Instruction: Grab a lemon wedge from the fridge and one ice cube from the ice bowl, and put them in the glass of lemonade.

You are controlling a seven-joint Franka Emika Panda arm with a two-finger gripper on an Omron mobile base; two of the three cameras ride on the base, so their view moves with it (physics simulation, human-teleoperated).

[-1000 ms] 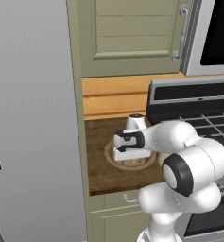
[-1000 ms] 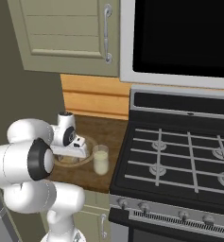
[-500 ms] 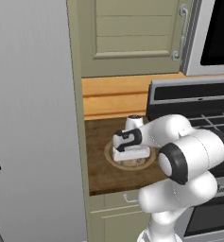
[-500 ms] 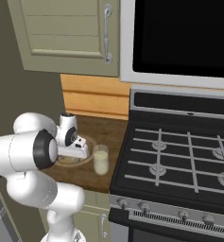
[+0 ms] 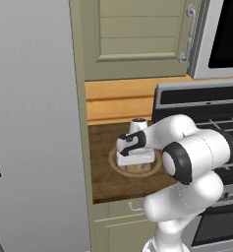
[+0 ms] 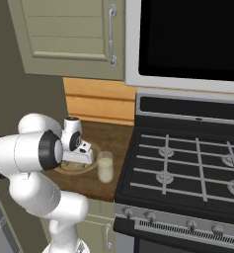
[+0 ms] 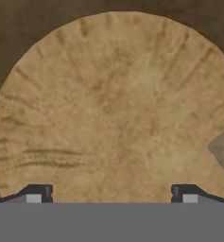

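Wooden desk (image 5: 104,182) at frame centre beside the stove (image 6: 187,168), tan bowl (image 5: 119,167) set on it, tool (image 7: 111,194) held spread wide, released, directly over the bowl, glass (image 6: 105,167) just right of the bowl.

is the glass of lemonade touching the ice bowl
Apart. The right base view shows a strip of dark counter between the glass of lemonade and the rim of the ice bowl.

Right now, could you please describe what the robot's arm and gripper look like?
The arm is glossy white with rounded, bulbous links and dark grey bands at the joints. The gripper is a white block with a dark section behind it; its jaws end in small dark tips.
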